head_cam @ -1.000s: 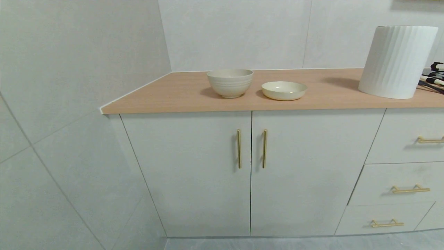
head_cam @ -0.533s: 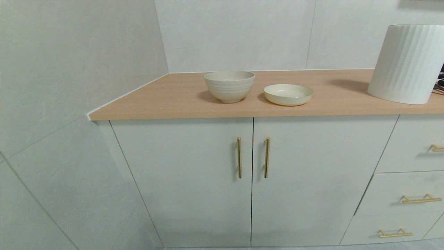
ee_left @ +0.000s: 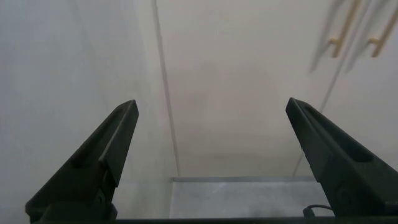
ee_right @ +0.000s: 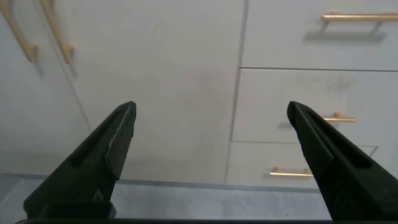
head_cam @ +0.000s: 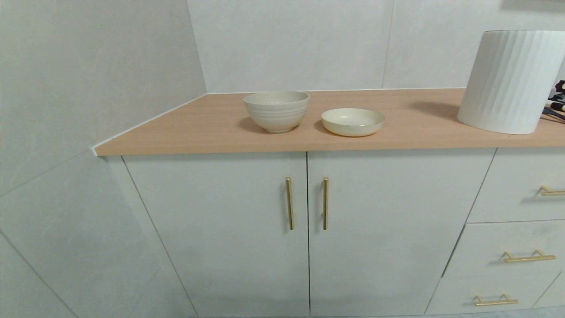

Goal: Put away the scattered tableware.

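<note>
Head view has shifted as a whole, so the camera moved, not the tableware; the approach looks under way, nothing grasped. Spread wide and empty, the left gripper (ee_left: 210, 106) and right gripper (ee_right: 210, 107) hang low before the cabinet doors (head_cam: 220, 229); the bowl (head_cam: 276, 110) and dish (head_cam: 352, 121) sit on the tabletop (head_cam: 198, 128), well above both.

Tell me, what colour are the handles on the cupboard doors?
Gold, like brass. The cupboard door handles show best in the head view.
</note>
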### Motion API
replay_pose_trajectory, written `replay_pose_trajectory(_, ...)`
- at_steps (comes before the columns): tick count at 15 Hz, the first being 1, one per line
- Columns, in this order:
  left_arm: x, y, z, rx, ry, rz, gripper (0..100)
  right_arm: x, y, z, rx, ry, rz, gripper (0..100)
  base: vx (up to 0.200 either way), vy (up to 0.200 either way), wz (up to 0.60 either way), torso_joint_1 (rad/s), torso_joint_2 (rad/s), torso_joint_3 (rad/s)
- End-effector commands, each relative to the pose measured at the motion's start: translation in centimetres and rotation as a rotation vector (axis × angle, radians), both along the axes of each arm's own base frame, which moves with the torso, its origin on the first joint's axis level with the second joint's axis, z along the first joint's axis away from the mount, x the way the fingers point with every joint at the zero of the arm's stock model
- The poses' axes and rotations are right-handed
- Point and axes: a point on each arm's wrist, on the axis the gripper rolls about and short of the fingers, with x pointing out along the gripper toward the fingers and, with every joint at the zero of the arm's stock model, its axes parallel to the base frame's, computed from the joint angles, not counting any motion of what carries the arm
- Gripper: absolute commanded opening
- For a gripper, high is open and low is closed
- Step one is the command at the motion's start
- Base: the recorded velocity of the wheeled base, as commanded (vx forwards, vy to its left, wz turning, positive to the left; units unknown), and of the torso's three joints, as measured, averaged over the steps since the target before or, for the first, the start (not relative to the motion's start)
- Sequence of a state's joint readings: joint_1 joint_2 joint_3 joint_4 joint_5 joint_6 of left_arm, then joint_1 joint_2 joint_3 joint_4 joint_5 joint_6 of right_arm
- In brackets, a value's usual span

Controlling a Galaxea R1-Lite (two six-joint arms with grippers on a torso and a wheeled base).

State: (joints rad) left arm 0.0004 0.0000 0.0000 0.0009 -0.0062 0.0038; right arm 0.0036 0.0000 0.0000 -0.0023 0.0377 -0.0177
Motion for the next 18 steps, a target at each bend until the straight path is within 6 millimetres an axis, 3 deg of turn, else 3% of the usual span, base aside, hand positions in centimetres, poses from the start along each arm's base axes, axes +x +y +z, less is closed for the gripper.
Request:
replay_pose_trajectory(1, 0.01, 0.00, 0.00, -0.001, 0.002, 0.000, 100, 0.00, 0.00, 0.01, -0.001, -0.001, 0.000, 100, 0.000, 0.000, 0.00, 0.000, 0.00, 0.000)
replay_pose_trajectory(18, 0.01, 0.00, 0.00, -0.002, 0.002, 0.000, 100, 0.00, 0.00, 0.01, -0.007, -0.001, 0.000, 100, 0.000, 0.012, 0.00, 0.000, 0.00, 0.000)
